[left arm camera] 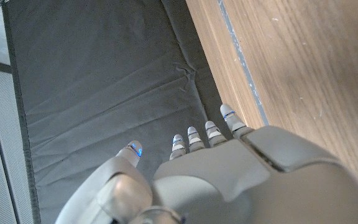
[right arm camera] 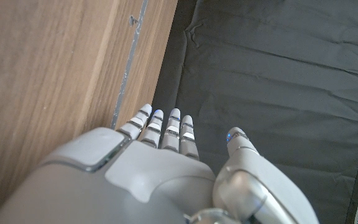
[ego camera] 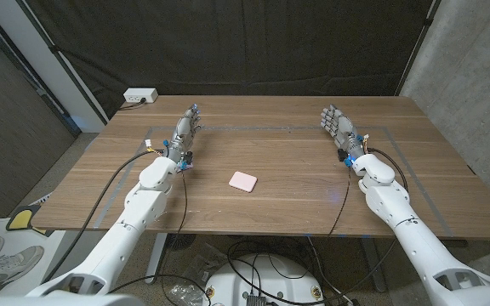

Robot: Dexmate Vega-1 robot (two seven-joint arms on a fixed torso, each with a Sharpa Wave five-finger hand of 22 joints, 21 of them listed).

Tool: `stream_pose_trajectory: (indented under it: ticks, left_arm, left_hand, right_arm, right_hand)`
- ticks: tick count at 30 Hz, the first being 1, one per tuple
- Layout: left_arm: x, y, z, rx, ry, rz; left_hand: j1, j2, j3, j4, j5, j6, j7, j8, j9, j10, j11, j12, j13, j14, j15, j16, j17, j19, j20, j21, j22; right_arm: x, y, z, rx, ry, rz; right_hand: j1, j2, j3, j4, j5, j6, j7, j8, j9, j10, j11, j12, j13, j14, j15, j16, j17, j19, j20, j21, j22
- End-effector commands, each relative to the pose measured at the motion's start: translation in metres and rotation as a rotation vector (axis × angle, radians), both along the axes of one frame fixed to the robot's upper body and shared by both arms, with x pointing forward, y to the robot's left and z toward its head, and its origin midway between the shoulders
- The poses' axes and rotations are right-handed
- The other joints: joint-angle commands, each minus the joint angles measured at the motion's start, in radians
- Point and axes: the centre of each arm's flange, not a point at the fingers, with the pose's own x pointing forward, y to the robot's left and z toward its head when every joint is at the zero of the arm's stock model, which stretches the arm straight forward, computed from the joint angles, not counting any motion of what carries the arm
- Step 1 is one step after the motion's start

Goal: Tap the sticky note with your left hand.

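On the wooden table (ego camera: 296,183) in front of a dark curtain (ego camera: 253,42), the pink sticky note (ego camera: 243,180) lies mid-table between both arms, untouched. The left robot hand (ego camera: 185,132) and right robot hand (ego camera: 339,127) stand empty, fingers extended. A white power strip (ego camera: 140,96) sits at the far left corner.

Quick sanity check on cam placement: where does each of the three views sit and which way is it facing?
Head view: on the robot's head, looking down at the table with the pink sticky note; both arms, left hand, right hand.
Left wrist view: behind the left hand, looking along its fingers over the table edge to the black curtain.
Right wrist view: behind the right hand, same way.
Shared: both wrist views show wood, the tape line and curtain.
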Motion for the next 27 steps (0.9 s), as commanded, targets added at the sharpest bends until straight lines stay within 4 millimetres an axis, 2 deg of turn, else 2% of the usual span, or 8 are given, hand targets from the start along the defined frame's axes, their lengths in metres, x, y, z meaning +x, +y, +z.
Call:
stream_pose_trajectory:
  ticks: [1,11,16,18,20,22,25,27]
  left_arm:
    - [-0.023,-0.005,0.005,0.105,-0.041,0.224]
    - [-0.046,-0.017,0.005,0.191,-0.056,0.397]
    - [-0.056,-0.022,0.004,0.21,-0.062,0.449]
    - [-0.06,-0.024,0.005,0.222,-0.063,0.472]
    - [-0.064,-0.026,0.005,0.243,-0.069,0.502]
    - [-0.069,-0.028,0.006,0.266,-0.072,0.541]
    - [-0.075,-0.031,0.005,0.289,-0.078,0.581]
    - [-0.078,-0.033,0.005,0.3,-0.075,0.606]
  left_hand:
    - [0.033,0.017,0.009,-0.02,-0.007,0.024,0.0,0.009,0.001,0.024,-0.005,0.006,0.004,0.02,-0.001,0.005,0.001,0.018,0.003,0.005,0.0]
    - [0.067,0.012,0.025,-0.039,-0.022,0.061,0.004,0.014,0.001,0.062,-0.001,0.01,0.005,0.047,0.001,0.003,0.001,0.042,0.006,0.008,0.0]
    - [0.079,0.011,0.031,-0.045,-0.03,0.072,0.009,0.013,0.001,0.077,0.006,0.011,0.005,0.047,-0.001,-0.001,0.001,0.04,-0.009,0.004,0.0]
    - [0.082,0.011,0.032,-0.046,-0.032,0.075,0.013,0.013,0.001,0.08,0.008,0.011,0.005,0.05,-0.001,-0.001,0.002,0.04,-0.017,0.003,0.0]
    - [0.092,0.011,0.037,-0.05,-0.042,0.088,0.021,0.013,0.002,0.09,0.013,0.009,0.005,0.06,-0.006,-0.003,0.002,0.049,-0.056,0.004,0.0]
    - [0.101,0.01,0.041,-0.053,-0.051,0.11,0.024,0.016,0.002,0.105,0.019,0.009,0.005,0.078,-0.016,0.0,0.002,0.066,-0.072,0.008,0.0]
    - [0.106,0.01,0.044,-0.055,-0.057,0.131,0.029,0.02,0.002,0.121,0.022,0.012,0.005,0.09,-0.02,0.001,0.002,0.071,-0.075,0.008,0.0]
    - [0.11,0.01,0.046,-0.057,-0.061,0.144,0.028,0.022,0.002,0.131,0.017,0.012,0.005,0.095,-0.02,0.0,0.002,0.075,-0.058,0.009,0.0]
  right_arm:
    - [0.0,0.001,-0.005,-0.011,0.012,0.005]
    - [-0.001,0.001,-0.006,-0.018,0.011,0.014]
    - [-0.001,0.003,-0.006,-0.021,0.011,0.022]
    - [0.0,0.004,-0.006,-0.022,0.009,0.025]
    - [0.0,0.005,-0.005,-0.025,0.005,0.029]
    - [0.0,0.006,-0.004,-0.029,0.002,0.033]
    - [0.0,0.007,-0.002,-0.032,-0.002,0.037]
    - [0.001,0.008,-0.002,-0.032,-0.002,0.039]
  right_hand:
    - [0.012,-0.002,0.008,-0.001,0.005,0.018,0.0,0.007,0.003,0.012,0.007,0.01,0.005,0.011,0.003,0.005,0.003,0.008,0.01,0.005,0.003]
    - [0.016,-0.003,0.011,-0.004,0.005,0.029,-0.001,0.009,0.003,0.024,0.009,0.013,0.005,0.017,0.003,0.004,0.002,0.01,0.012,0.004,0.003]
    - [0.017,-0.004,0.012,-0.006,0.004,0.031,-0.002,0.01,0.004,0.029,0.011,0.014,0.005,0.019,0.006,0.004,0.002,0.011,0.015,0.004,0.003]
    - [0.02,-0.003,0.014,-0.007,0.004,0.032,-0.002,0.009,0.004,0.034,0.016,0.016,0.006,0.02,0.006,0.003,0.002,0.011,0.015,0.004,0.003]
    - [0.021,-0.004,0.014,-0.008,0.004,0.034,-0.002,0.01,0.004,0.036,0.016,0.016,0.006,0.021,0.006,0.003,0.002,0.011,0.015,0.004,0.003]
    - [0.021,-0.004,0.015,-0.009,0.004,0.035,-0.001,0.01,0.004,0.036,0.015,0.016,0.006,0.021,0.007,0.003,0.002,0.01,0.015,0.004,0.003]
    - [0.023,-0.004,0.016,-0.01,0.004,0.036,-0.001,0.009,0.004,0.038,0.013,0.016,0.006,0.022,0.007,0.002,0.002,0.012,0.02,0.004,0.003]
    - [0.023,-0.004,0.016,-0.01,0.004,0.037,-0.002,0.01,0.004,0.039,0.012,0.016,0.006,0.022,0.007,0.002,0.002,0.013,0.023,0.005,0.003]
